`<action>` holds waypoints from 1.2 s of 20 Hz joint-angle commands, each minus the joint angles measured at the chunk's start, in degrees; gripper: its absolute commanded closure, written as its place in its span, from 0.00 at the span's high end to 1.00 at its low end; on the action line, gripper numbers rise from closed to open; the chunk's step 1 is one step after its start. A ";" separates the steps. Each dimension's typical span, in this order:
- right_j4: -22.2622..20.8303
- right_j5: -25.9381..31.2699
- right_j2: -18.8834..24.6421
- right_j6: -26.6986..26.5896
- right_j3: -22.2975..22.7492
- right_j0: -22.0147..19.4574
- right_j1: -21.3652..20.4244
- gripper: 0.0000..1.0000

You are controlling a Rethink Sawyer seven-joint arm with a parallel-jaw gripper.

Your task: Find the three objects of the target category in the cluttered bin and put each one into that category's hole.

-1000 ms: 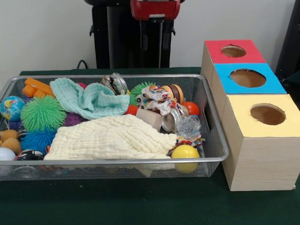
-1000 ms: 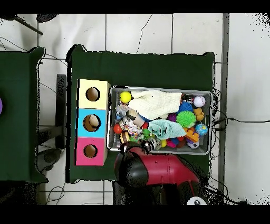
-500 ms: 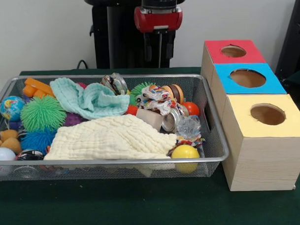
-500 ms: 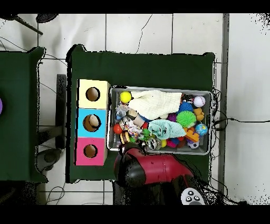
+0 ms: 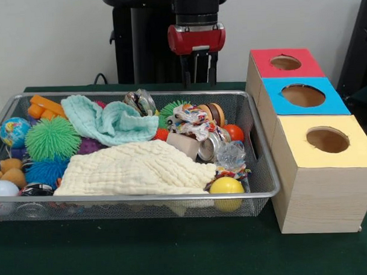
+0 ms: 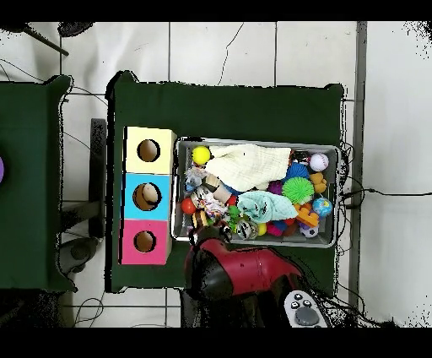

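Gripper first: we see it hanging under the red wrist at the bin's far rim, its two thin fingers pointing straight down with a clear gap between them and nothing held, so we read it as released. In the overhead view the arm's bulk covers it, and we cannot place it there.

From the fingers outward, in the front view, the nearest clutter is a crumpled colourful wrapper and a green spiky ball just below, then a teal cloth and a large cream cloth spread across the middle of the bin.

The only plush animal we can make out is the brown teddy bear, tucked against the bin's left end near the front rim, beside a globe ball and a big green spiky ball. We see no tiger or duck; they may lie under the cloths.

The relation that matters: in this view the bear lies far to the left of the gripper and nearer the camera, diagonally across the bin, well apart from the fingers. The red-topped box's hole sits to the gripper's other side, close by. So we judge the coming reach runs along the bin's long axis, away from the hole, with the full carry back afterwards.
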 commanded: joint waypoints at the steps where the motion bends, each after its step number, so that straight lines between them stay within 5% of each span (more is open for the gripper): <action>1: -3.21 -5.07 -1.94 6.28 -5.62 0.10 5.47 1.00; 24: -5.33 -0.61 1.80 4.22 -6.16 -3.91 4.82 1.00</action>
